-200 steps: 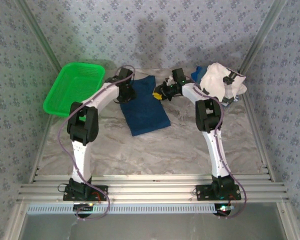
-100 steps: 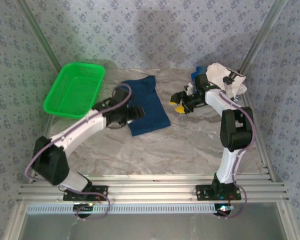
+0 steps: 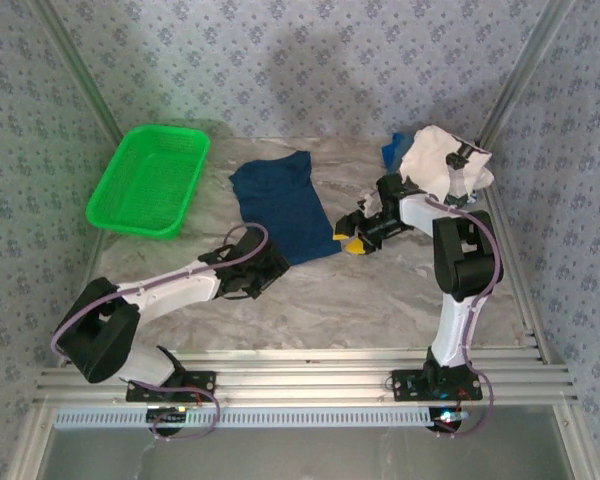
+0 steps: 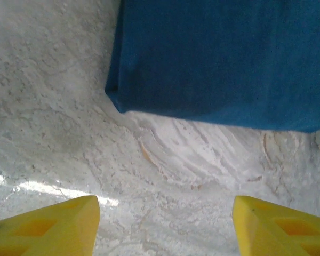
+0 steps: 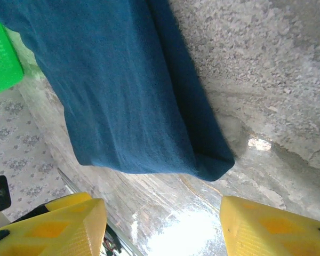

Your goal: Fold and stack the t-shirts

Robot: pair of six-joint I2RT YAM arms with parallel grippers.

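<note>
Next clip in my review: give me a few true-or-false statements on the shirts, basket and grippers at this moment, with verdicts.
1. The blue shirt lies folded on the table. True.
2. The left gripper is shut on the blue shirt. False: its jaws stand open with only table between them, short of the shirt's edge.
3. The white shirt is in the basket. False: it lies crumpled at the table's far right, and the basket is at the far left.
4. The right gripper is open and holds nothing. True.
5. The basket stands left of the blue shirt. True.
</note>
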